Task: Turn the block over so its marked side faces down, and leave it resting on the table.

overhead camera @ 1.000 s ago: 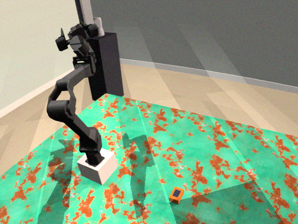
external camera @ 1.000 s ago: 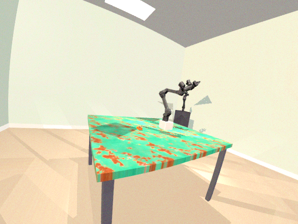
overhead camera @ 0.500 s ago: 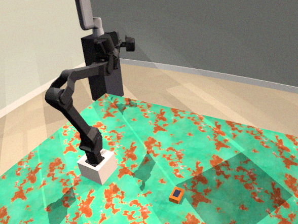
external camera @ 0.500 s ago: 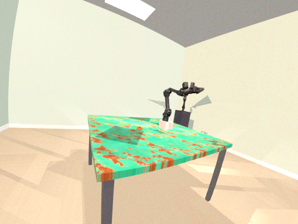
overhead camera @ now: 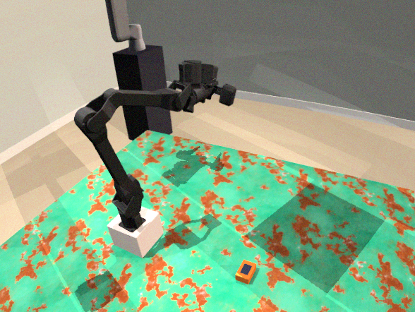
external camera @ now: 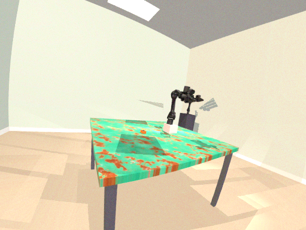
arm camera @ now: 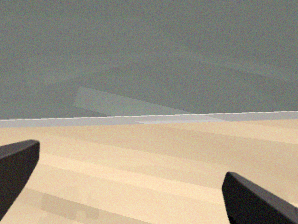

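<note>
A small orange block point(overhead camera: 245, 271) point(external camera: 142, 131) lies flat on the green and rust-patterned table point(overhead camera: 353, 198) point(external camera: 130, 166), near the front edge in the top view. Its dark blue marked side faces up. My gripper point(overhead camera: 220, 88) point(external camera: 199, 98) point(arm camera: 133, 166) is open and empty. It hangs high in the air, pointing level out past the table's far edge, far above and away from the block. The wrist view shows only the floor and the grey wall between the two dark fingertips; the block is out of that view.
The arm stands on a white cube base point(overhead camera: 135, 234) point(external camera: 170, 127) on the table. A tall dark pillar point(overhead camera: 141, 92) point(external camera: 186, 120) stands just behind the table's far edge. Darker shaded patches mark the table top.
</note>
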{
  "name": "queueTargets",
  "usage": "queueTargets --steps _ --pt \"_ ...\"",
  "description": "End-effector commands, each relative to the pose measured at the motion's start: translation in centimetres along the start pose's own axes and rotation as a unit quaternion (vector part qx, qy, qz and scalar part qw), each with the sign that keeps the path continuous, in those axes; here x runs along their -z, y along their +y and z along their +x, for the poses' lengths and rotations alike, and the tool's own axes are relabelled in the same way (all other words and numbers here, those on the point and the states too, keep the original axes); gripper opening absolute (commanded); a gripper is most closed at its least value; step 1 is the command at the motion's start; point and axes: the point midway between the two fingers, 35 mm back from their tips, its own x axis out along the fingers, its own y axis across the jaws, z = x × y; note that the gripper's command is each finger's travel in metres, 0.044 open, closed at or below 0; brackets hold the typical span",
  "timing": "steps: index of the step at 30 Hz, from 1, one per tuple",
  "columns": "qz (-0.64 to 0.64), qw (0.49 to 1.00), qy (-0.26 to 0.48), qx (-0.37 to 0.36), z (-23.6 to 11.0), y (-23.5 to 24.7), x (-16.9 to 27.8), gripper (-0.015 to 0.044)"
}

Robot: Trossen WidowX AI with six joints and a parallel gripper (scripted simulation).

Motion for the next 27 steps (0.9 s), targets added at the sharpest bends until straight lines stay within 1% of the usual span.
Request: queueTargets --steps 1,7,13,17,21,27 --pt "0.026 0.996 0.039 0.078 -0.3 -5.8 1.5 0.044" --pt "0.088 0.969 0.11 0.203 -3.0 -15.2 5.1 0.044" --pt "0.159 0.914 0.19 0.322 -8.0 -23.4 9.7 0.044" --pt "0.212 0.863 0.241 0.39 -12.5 -27.7 12.8 0.044" --pt "0.273 0.799 0.291 0.449 -17.9 -31.2 16.1 0.044" --pt "0.369 0.689 0.36 0.509 -26.7 -33.9 20.9 0.044"
